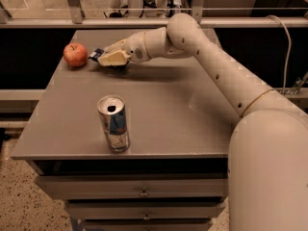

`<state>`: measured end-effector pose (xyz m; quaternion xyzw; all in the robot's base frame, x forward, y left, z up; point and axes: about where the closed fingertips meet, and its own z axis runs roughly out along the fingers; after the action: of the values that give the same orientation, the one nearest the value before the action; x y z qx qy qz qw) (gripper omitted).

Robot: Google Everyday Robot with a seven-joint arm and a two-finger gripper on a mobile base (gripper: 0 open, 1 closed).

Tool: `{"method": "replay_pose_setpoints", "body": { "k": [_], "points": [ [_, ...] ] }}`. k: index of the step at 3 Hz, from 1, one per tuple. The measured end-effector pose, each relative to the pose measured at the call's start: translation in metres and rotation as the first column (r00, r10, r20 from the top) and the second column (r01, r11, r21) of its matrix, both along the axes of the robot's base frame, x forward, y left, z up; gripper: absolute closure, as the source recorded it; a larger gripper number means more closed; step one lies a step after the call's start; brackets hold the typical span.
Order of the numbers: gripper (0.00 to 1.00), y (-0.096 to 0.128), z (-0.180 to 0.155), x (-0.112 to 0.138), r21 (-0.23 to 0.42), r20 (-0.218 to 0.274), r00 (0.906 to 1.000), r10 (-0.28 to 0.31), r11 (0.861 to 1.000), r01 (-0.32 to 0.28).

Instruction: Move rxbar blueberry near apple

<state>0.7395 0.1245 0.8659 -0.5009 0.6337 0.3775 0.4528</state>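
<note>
The red apple [75,54] sits at the far left of the grey table [173,109]. My gripper [109,59] is low over the table just right of the apple. It is opening around the rxbar blueberry [96,55], whose dark blue end sticks out to the left of the cream fingers [114,57], a short gap from the apple. Most of the bar is hidden under the fingers.
A silver-and-blue drink can [114,123] stands upright near the table's front edge. The arm [207,52] reaches in from the right across the back of the table. Drawers lie under the tabletop. A railing runs behind the table.
</note>
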Motion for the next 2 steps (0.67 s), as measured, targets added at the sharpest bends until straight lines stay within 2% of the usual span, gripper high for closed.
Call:
{"method": "replay_pose_setpoints", "body": {
  "k": [1, 2],
  "points": [
    [0.06, 0.0052, -0.0017, -0.0002, 0.003, -0.004, 0.9999, 0.011, 1.0, -0.011],
    [0.0, 0.0064, -0.0025, -0.0001, 0.004, -0.006, 0.9999, 0.012, 1.0, -0.012]
  ]
}}
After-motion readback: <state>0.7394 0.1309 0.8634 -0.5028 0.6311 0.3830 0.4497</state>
